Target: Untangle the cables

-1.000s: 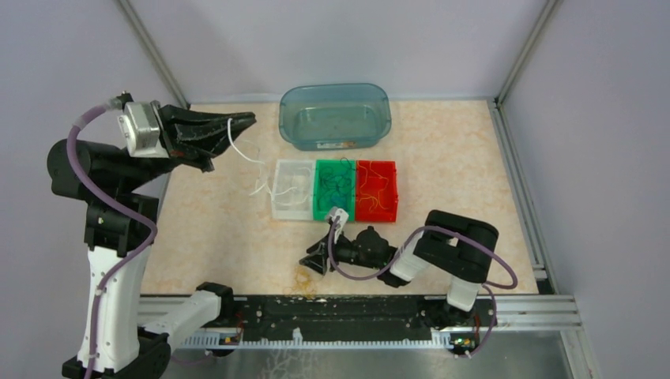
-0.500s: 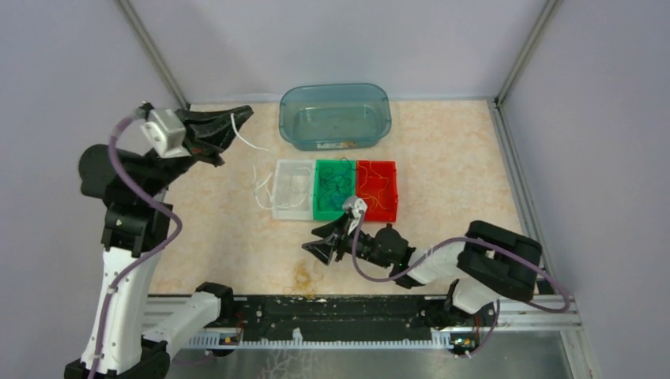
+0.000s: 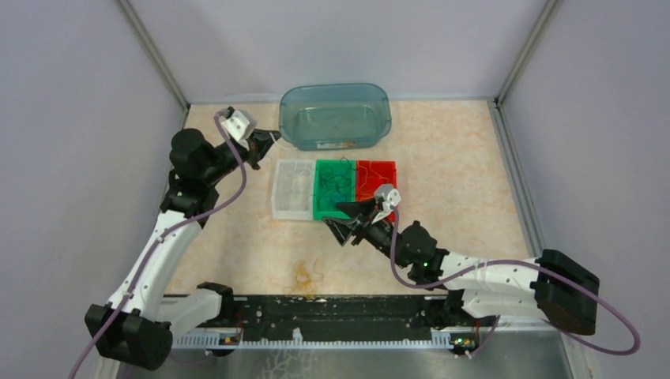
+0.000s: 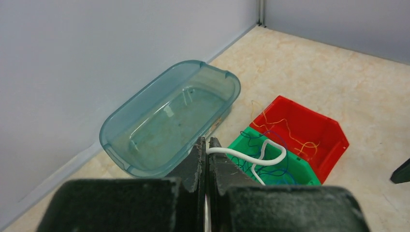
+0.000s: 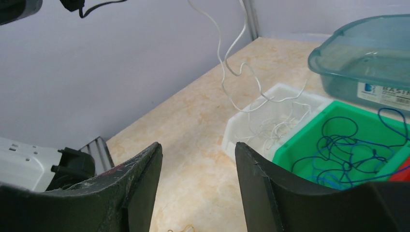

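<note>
My left gripper (image 3: 267, 142) is shut on a thin white cable (image 4: 251, 157) and holds it up between the blue tub (image 3: 335, 115) and the white bin (image 3: 293, 189). In the right wrist view the white cable (image 5: 227, 63) hangs down in loops into the white bin (image 5: 270, 116). The green bin (image 3: 335, 188) holds dark blue cables and the red bin (image 3: 377, 183) holds orange ones. My right gripper (image 3: 341, 222) is open and empty, well above the table just in front of the green bin. Its fingers (image 5: 140, 179) point towards the white bin.
A small tangle of yellow cable (image 3: 309, 276) lies on the table near the front rail. The tub stands at the back against the wall. Metal frame posts and grey walls close in both sides.
My left arm has swung down and to the right, carrying the white cable from high at the left to beside the tub. My right arm has reached forward to the bins' front.
</note>
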Controlling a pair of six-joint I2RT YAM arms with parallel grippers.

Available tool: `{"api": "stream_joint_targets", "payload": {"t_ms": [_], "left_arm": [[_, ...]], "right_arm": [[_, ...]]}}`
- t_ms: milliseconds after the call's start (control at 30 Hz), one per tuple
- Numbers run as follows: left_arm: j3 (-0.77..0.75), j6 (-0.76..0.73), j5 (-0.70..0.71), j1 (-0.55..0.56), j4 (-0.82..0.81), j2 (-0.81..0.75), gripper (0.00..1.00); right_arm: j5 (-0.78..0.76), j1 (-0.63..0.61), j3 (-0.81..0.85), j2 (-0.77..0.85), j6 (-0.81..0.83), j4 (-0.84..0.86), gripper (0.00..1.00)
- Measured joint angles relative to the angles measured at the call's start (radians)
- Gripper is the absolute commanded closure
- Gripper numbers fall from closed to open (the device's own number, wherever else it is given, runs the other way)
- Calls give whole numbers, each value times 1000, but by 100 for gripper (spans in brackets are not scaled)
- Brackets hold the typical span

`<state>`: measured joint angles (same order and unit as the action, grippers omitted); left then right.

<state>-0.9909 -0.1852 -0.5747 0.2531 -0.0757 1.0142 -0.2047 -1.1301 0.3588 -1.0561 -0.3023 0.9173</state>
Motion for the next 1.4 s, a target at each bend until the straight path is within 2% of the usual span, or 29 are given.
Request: {"api": "stream_joint_targets", "payload": {"t_ms": [200,533,867,1233,1400], "left_arm": [[35,-79,21,0,-46,80,100],[94,-188,112,0,-89,199,100],[118,-201,172,45,-222,308,100],[62,-196,171,84,-250,443,100],[82,-270,187,87,-237,482,100]], "right_arm": [[-75,0,-12,73,22,-73,42],[-112,0,-12,135,34,-142,43],[-120,0,-12,138,33,-158,43],[-137,0,-12,139,34,-159,43],[-161,0,-12,169,39,-174,42]]}}
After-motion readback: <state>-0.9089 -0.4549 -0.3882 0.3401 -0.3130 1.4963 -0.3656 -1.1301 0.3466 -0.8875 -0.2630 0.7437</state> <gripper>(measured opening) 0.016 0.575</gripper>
